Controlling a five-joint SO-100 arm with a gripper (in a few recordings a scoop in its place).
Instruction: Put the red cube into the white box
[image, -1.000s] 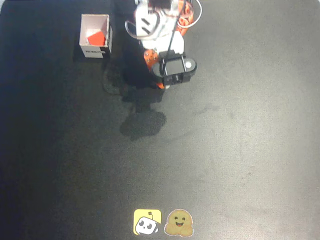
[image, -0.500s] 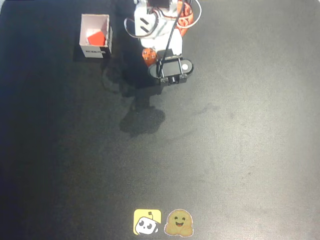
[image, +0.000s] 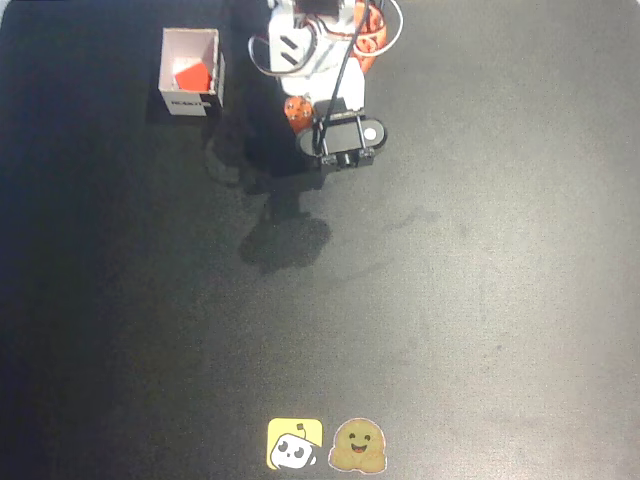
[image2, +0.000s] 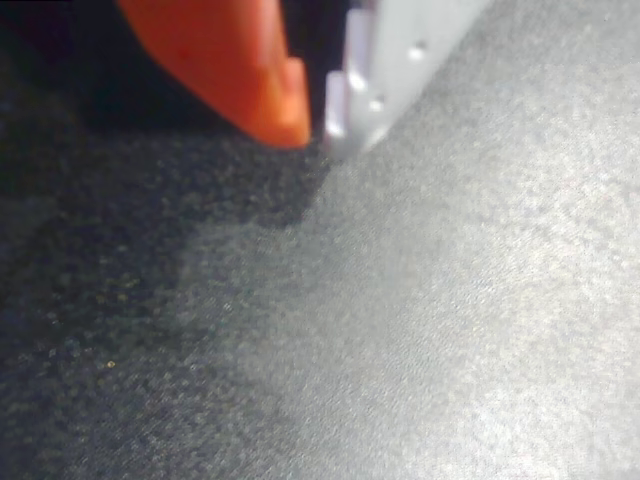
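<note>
The work surface is a dark, matte, finely textured mat (image: 470, 300) that covers the whole overhead view; it shows faint scuffs and smudges, and no wall or other part of the room appears. At the near edge of the overhead view lie two stickers side by side, a yellow square sticker (image: 294, 444) on the left and a brown blob-shaped sticker (image: 358, 445) just right of it. Farther in, near the middle, the arm's shadow lies on the mat. Beyond it, at the far centre, stands one white and orange arm (image: 310, 45), folded back over its base. In the wrist view the gripper (image2: 318, 125) hangs close above the mat, its orange finger and white finger with tips almost touching and nothing held between them. At the far left, well apart from the arm, stands one white box (image: 190, 102) with its dark label facing near; one red cube (image: 190, 75) lies inside it, tilted against the wall. Compared with the overhead picture of half a second ago, the arm, box, cube and stickers are in the same places; a full second ago the wrist reached slightly nearer and has since drawn back. Count: one arm, one box, one cube, two stickers.
</note>
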